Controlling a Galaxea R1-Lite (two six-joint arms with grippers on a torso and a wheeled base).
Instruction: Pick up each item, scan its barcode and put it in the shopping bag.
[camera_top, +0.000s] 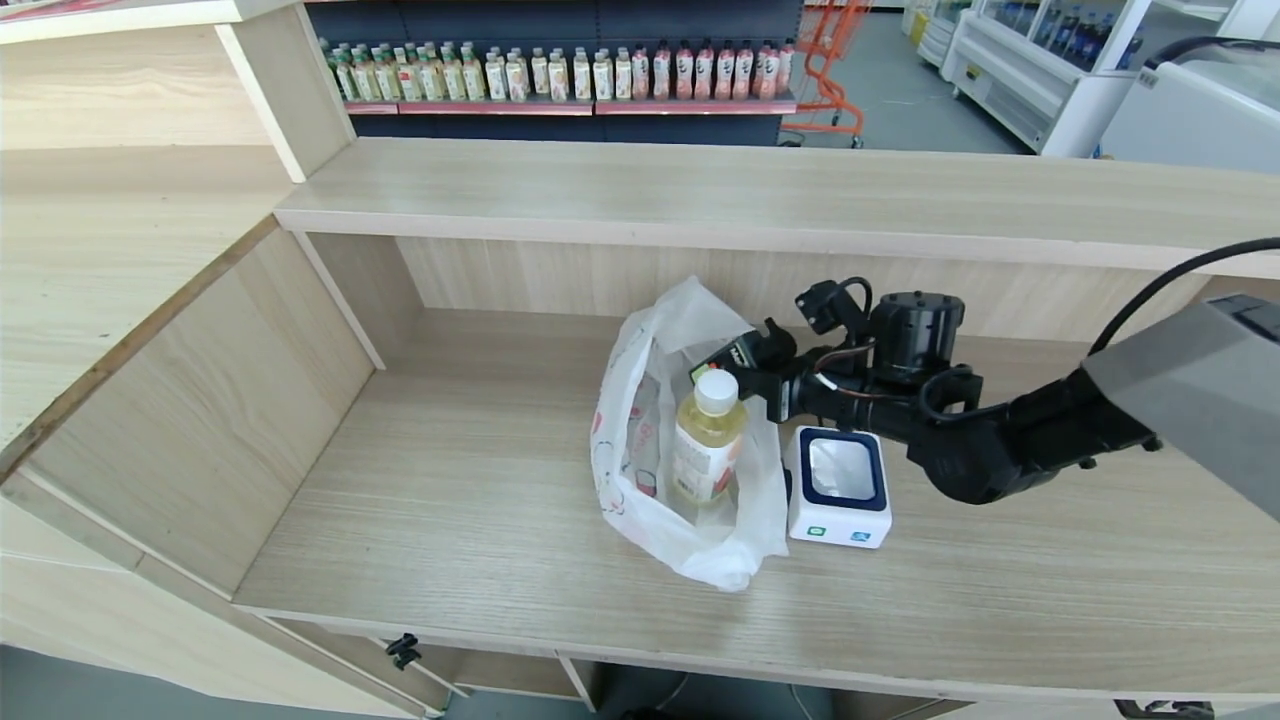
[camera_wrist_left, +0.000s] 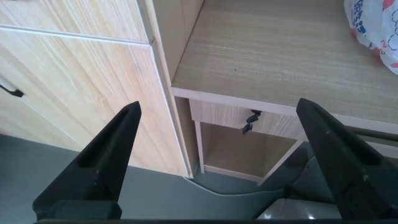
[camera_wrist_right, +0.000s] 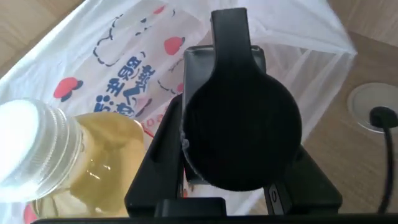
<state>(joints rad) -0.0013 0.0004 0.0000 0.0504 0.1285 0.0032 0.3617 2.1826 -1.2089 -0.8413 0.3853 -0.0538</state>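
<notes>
A small dark box is pinched in the right tool above the open mouth of the shopping bag. The tool covers most of the box, so its full shape is hard to make out. In the right wrist view a black strip lies across the box's grey face. A round black part of the box shows between the two fingers.

At 7 o'clock of the box, a bottle of pale yellow drink with a white cap stands upright inside the bag. The thin plastic veils its lower half. The bag sits on the counter, its mouth gaping upward.

A white scanner with a dark blue rim sits just beside the bag at its 3 o'clock, under the right arm.

The left tool hangs off the counter's front edge, toward 7 o'clock of the bag, with its fingers spread wide and nothing between them. From there only a corner of the bag is seen, cut off by the frame.
</notes>
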